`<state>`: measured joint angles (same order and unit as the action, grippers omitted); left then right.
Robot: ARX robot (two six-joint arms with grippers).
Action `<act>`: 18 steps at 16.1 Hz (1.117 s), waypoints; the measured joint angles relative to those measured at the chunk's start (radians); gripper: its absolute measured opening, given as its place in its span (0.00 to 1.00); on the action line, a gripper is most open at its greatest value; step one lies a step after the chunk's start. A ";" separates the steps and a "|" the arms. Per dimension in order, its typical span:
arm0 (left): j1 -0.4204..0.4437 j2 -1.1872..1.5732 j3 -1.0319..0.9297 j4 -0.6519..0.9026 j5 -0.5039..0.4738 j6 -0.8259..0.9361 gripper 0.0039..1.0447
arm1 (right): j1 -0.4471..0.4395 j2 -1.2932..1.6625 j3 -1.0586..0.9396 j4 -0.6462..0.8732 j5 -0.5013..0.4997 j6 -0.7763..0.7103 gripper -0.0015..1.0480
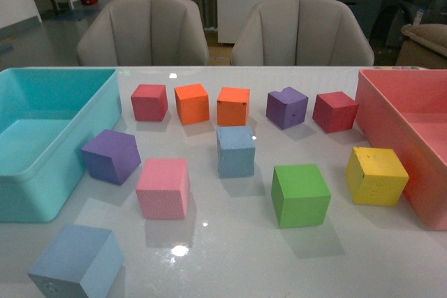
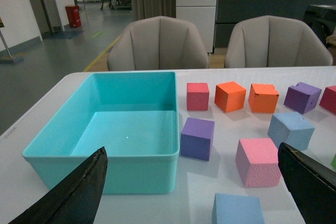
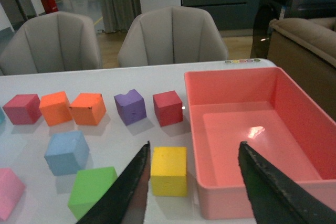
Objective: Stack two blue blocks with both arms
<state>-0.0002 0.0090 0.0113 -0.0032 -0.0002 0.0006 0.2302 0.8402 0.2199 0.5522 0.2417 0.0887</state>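
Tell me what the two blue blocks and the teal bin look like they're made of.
Middle blue block and near blue block: probably foam, matte; dull faces with small pits. Teal bin: likely moulded plastic, smooth with a slight sheen; rolled rim, faint glint on its floor in the left wrist view.

The white bench [image 1: 230, 249] carries a teal bin [image 1: 42, 200] along its left edge and a pink bin [image 1: 391, 130] along its right. Coloured cubes [image 1: 300, 195] lie between: one blue cube [image 1: 235, 151] mid-bench, a second blue cube [image 1: 77, 264] by the near left corner.
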 joint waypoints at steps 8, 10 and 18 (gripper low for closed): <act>0.000 0.000 0.000 0.000 -0.001 0.000 0.94 | -0.238 -0.380 -0.152 -0.157 -0.230 -0.082 0.02; 0.000 0.000 0.000 0.000 0.000 0.000 0.94 | -0.230 -0.433 -0.174 -0.199 -0.241 -0.083 0.02; 0.000 0.000 0.000 0.000 0.000 0.000 0.94 | -0.230 -0.655 -0.209 -0.364 -0.241 -0.083 0.02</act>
<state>-0.0002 0.0090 0.0113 -0.0032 -0.0002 0.0006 -0.0002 0.1852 0.0109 0.1879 0.0002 0.0059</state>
